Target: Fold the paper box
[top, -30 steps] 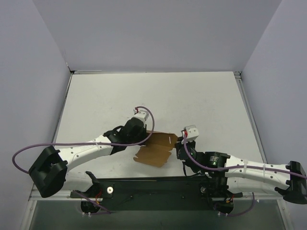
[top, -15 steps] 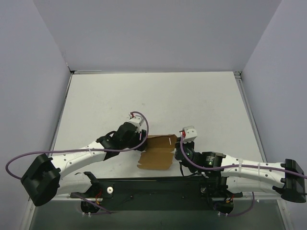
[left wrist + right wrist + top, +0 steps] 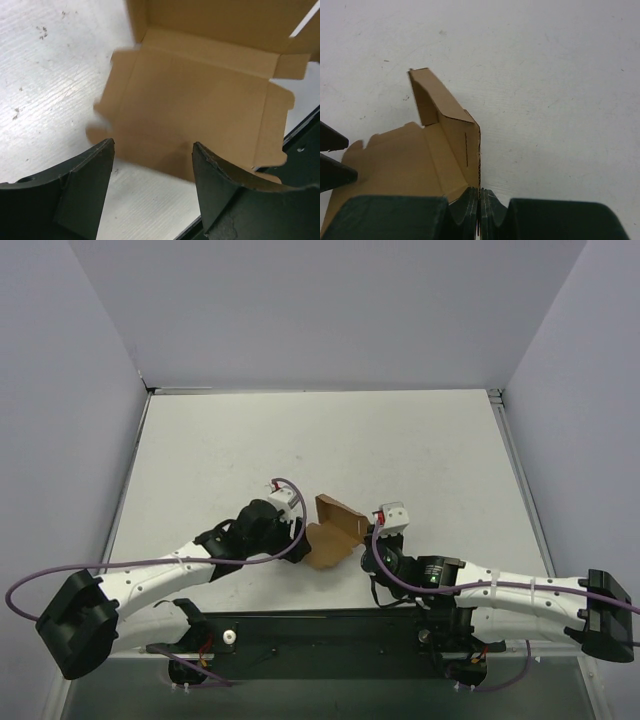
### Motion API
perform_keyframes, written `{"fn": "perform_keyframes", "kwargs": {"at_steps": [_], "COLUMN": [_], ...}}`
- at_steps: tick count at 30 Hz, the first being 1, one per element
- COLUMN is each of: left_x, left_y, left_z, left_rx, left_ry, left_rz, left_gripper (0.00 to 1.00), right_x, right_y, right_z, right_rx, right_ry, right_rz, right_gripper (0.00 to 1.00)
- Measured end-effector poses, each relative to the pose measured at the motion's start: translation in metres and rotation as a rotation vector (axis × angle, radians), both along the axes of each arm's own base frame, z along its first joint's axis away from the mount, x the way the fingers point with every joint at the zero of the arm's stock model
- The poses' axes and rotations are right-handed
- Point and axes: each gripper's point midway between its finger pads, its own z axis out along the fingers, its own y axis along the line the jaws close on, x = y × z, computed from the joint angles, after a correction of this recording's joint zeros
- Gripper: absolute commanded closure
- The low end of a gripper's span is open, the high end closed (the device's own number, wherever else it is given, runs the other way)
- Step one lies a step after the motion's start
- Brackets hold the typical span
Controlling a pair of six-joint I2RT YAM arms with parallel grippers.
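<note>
ahead of my left gripper (image 3: 152, 145), its fingers spread, the paper box (image 3: 200, 95) blocks the way. bare table (image 3: 50, 75) lies open leftward. my right gripper (image 3: 479, 192), pinching the box's raised wall, crowds the far side.

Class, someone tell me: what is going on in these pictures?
Two robot arms are folding a brown paper box on a white table. The right claw is shut on one edge, holding a panel tilted up. The left claw is open facing the sheet, gripping nothing. The box is only partly folded.
</note>
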Motion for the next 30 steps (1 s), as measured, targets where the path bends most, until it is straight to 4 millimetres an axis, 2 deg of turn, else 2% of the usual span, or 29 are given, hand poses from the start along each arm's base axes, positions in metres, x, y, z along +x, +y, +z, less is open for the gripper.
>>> {"fn": "perform_keyframes", "kwargs": {"at_steps": [8, 16, 22, 25, 27, 30], "left_x": [0.008, 0.019, 0.000, 0.000, 0.003, 0.005], "left_y": [-0.007, 0.000, -0.028, -0.034, -0.031, -0.024], "left_z": [0.024, 0.065, 0.109, 0.126, 0.127, 0.110], "left_rx": [-0.067, -0.041, 0.044, 0.120, 0.187, 0.303], "left_ry": [-0.081, -0.242, -0.312, -0.335, -0.352, -0.347], "left_rz": [-0.015, -0.043, -0.198, -0.261, -0.298, -0.362], "left_gripper": [0.25, 0.25, 0.25, 0.25, 0.25, 0.25], "right_x": [0.001, 0.004, 0.008, 0.007, 0.008, 0.009], "right_y": [0.005, 0.003, 0.010, 0.015, 0.016, 0.017], "right_z": [-0.004, -0.028, -0.024, -0.018, -0.015, -0.015], "right_rx": [0.011, 0.035, 0.084, 0.116, 0.135, 0.159], "right_ry": [-0.005, 0.060, 0.094, 0.105, 0.113, 0.142], "right_rz": [0.013, 0.072, 0.163, 0.227, 0.257, 0.305], "right_gripper": [1.00, 1.00, 1.00, 1.00, 1.00, 1.00]}}
